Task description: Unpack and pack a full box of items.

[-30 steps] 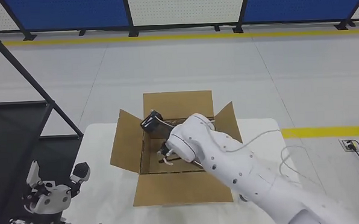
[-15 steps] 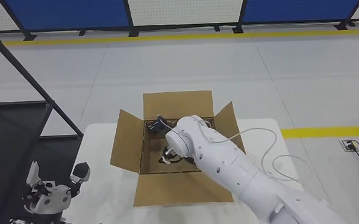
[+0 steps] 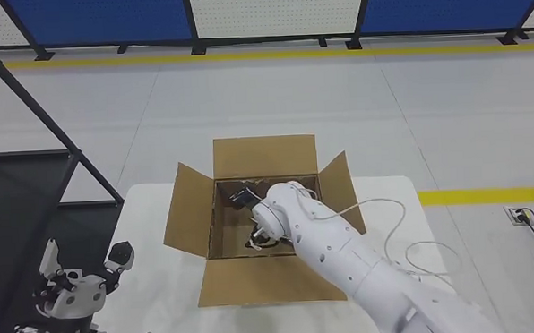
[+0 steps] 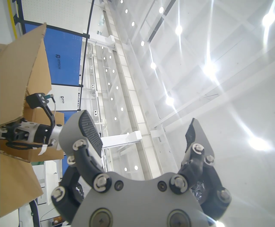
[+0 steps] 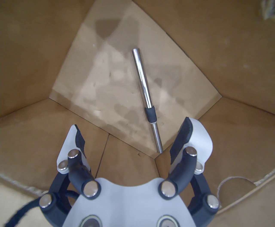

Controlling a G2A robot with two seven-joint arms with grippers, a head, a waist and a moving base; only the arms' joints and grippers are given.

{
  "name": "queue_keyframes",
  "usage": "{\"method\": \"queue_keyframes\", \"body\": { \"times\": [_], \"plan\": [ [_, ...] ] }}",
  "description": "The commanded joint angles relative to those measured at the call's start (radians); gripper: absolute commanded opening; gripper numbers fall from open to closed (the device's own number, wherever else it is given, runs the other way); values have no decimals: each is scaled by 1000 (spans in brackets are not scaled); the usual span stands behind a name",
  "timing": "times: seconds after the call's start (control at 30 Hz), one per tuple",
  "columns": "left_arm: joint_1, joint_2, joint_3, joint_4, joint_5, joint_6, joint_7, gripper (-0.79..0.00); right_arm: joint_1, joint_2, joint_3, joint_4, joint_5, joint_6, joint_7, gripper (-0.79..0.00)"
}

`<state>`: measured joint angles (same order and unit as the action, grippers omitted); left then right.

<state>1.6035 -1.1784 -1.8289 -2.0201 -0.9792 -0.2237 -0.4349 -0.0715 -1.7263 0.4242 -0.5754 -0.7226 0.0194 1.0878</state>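
The right pincer (image 5: 131,131), jaws wide and empty, hangs inside the open cardboard box (image 3: 270,280) on the surface (image 3: 155,270). It is above a metal rod (image 5: 144,94) lying flat on the box floor, apparently placed to straddle it for removal. The left pincer (image 4: 139,123), also open and empty, points upward well apart from the box, presumably to leave access free.

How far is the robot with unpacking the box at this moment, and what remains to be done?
Done: the box has its flaps open, and its floor in view bears one metal rod, lying flat. In hand: the right gripper is inside the box, open above the rod, holding nothing. The left gripper is open and holds nothing. Left: grasp the rod, lift it out, then probably repack.
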Motion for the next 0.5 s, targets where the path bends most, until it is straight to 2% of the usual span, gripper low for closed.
{"method": "queue_keyframes", "body": {
  "times": [0.0,0.37,0.47],
  "plan": [
    [0,0,0,0,0,0,0,0,-1,-9,-1,42,1,-19,-16,0],
    [0,0,0,0,0,0,0,0,6,-72,-8,233,-11,-38,-82,0],
    [0,0,0,0,0,0,0,0,8,-85,-4,267,-9,-42,-105,-111]
  ]
}}
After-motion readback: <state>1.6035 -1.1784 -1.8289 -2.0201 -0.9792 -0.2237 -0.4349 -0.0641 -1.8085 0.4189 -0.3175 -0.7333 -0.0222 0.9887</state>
